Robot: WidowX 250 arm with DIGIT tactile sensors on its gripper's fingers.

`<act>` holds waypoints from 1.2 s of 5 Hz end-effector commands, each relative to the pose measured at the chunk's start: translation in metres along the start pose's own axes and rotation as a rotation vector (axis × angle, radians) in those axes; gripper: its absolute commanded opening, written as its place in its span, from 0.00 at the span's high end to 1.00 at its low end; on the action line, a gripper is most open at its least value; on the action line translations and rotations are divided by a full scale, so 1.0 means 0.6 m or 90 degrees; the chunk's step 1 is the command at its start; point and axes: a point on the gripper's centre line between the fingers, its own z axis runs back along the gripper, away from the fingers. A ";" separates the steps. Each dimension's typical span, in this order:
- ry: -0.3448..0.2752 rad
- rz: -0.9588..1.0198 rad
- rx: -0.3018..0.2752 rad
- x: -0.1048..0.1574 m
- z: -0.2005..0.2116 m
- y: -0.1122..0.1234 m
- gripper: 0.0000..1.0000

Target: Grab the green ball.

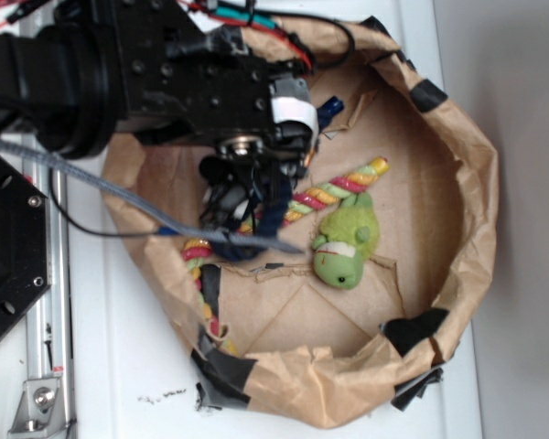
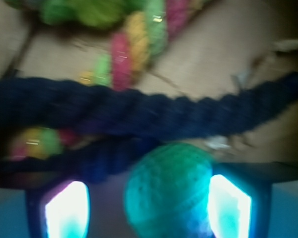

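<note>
Wrist view puts the green ball (image 2: pixel 169 191) low in the picture, sitting between the two glowing fingers (image 2: pixel 67 210) of the gripper (image 2: pixel 148 208); the right-hand finger looks to be touching the ball's side, while a gap shows between the ball and the left-hand finger; so the jaws stand apart around the ball, and I cannot tell whether they are pressing it yet; just past the ball a thick dark blue rope (image 2: pixel 139 111) runs across the whole width, and beyond that lies a blurred multicoloured twisted rope (image 2: pixel 134 44) in pink, yellow and green on brown paper.

From the exterior view the black arm (image 1: pixel 119 73) reaches in from the upper left and hangs over the left part of a crumpled brown paper basin (image 1: pixel 467 183) patched with black tape; the gripper (image 1: pixel 233 197) points down among the ropes there, and the ball itself is hidden under it; the striped rope (image 1: pixel 343 187) stretches up to the right, and a lime-green plush toy (image 1: pixel 346 242) lies just beside its upper end, towards the middle of the basin; the basin rests on a white table (image 1: pixel 119 366).
</note>
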 end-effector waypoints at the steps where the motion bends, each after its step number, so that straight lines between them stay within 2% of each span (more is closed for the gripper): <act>1: -0.033 0.061 0.014 0.023 0.056 -0.001 1.00; 2: -0.074 0.089 0.012 0.043 0.128 0.001 1.00; 3: -0.092 0.115 0.005 0.061 0.192 0.001 1.00; 4: -0.103 0.123 -0.002 0.075 0.218 -0.004 1.00; 5: -0.038 0.153 -0.038 0.078 0.239 -0.021 1.00; 6: 0.023 0.259 -0.014 0.074 0.286 -0.051 1.00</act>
